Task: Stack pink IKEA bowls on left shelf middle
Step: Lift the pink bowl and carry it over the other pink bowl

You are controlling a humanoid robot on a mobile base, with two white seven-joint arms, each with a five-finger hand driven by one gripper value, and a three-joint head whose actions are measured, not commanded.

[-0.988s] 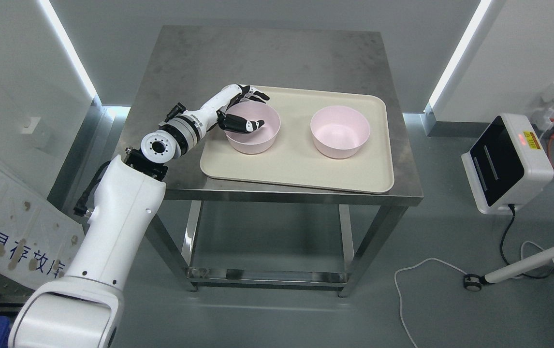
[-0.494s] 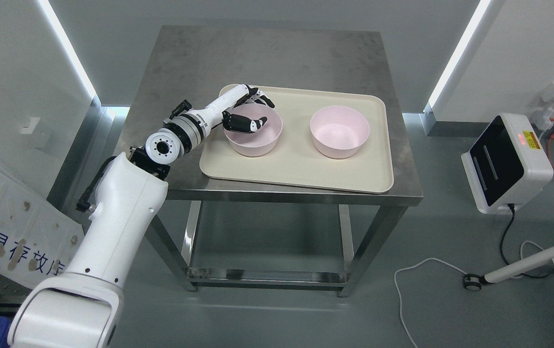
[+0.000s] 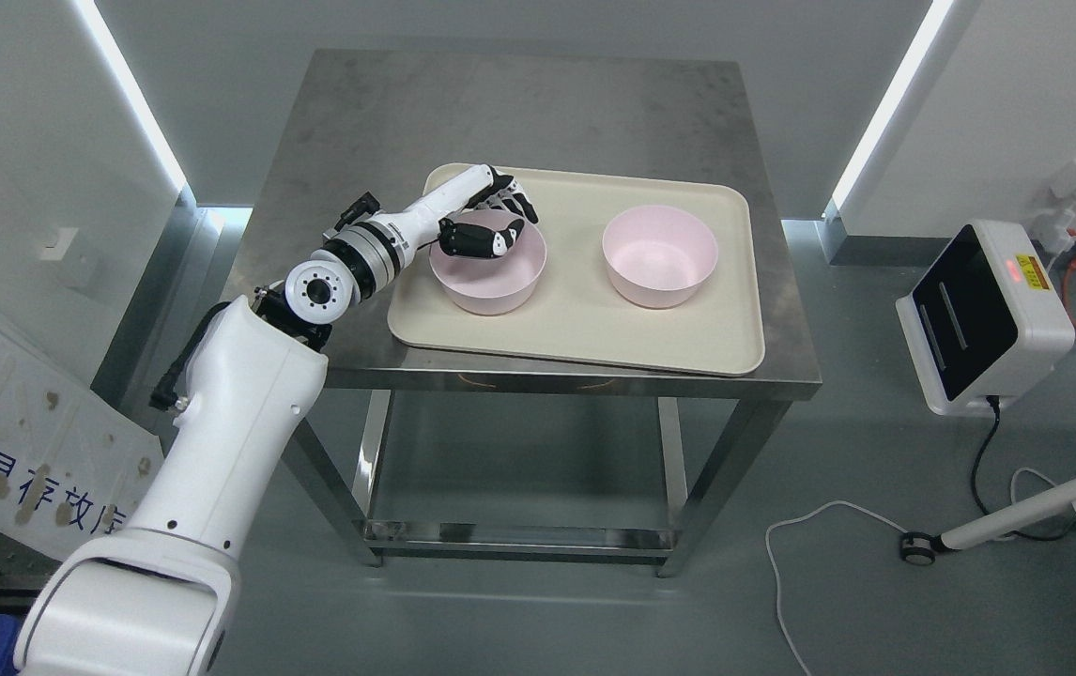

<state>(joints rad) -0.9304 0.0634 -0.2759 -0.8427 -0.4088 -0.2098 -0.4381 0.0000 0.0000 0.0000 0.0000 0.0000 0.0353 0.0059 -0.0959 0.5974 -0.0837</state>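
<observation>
Steel table (image 3: 519,103) stood center, carrying a beige tray (image 3: 585,319). On the tray sat two pink bowls well apart: right bowl (image 3: 659,255) free, left bowl (image 3: 488,272) near the tray's left end. Left hand (image 3: 484,218) was closed on the left bowl's far rim, thumb (image 3: 482,242) inside, fingers (image 3: 512,199) curled outside. White device (image 3: 984,314) stood on the floor at right.

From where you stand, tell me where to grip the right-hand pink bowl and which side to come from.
Grip the right bowl by its near-left rim, thumb inside, fingers outside, coming from above-left. It sits upright, mouth open, on the tray; its smooth round wall offers no handle.
</observation>
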